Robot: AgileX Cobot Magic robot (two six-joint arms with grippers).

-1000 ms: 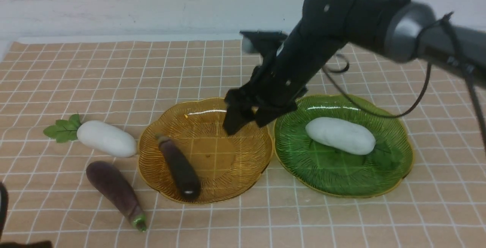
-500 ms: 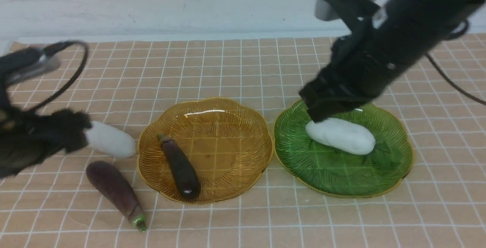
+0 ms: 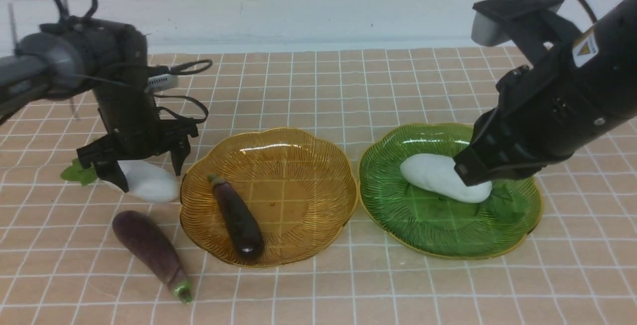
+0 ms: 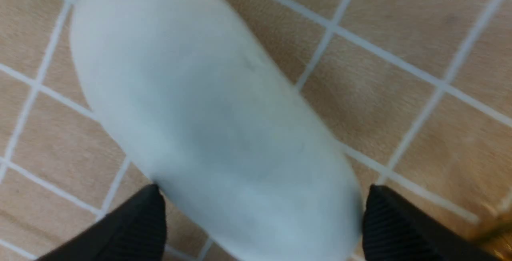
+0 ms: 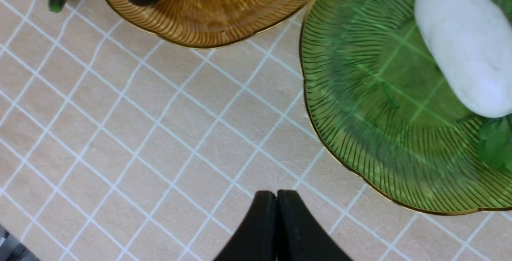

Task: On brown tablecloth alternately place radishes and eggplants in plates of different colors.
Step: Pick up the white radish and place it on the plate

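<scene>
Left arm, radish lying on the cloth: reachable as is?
Likely yes. The left gripper is open right over the radish, one finger on each side, nothing between. The loose eggplant and the amber plate sit off to the sides.

Right arm [image 3: 547, 111] covers one end of the plated radish [image 3: 428, 173]; the other radish [image 4: 216, 133], close up, seems blurred.

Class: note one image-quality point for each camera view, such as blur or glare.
Front view: glare streaks on the amber-yellow ribbed plate and green ribbed plate. Left wrist view: the smooth white toy radish is blurred. Right wrist view: the tan gridded tablecloth is crisp.
</scene>
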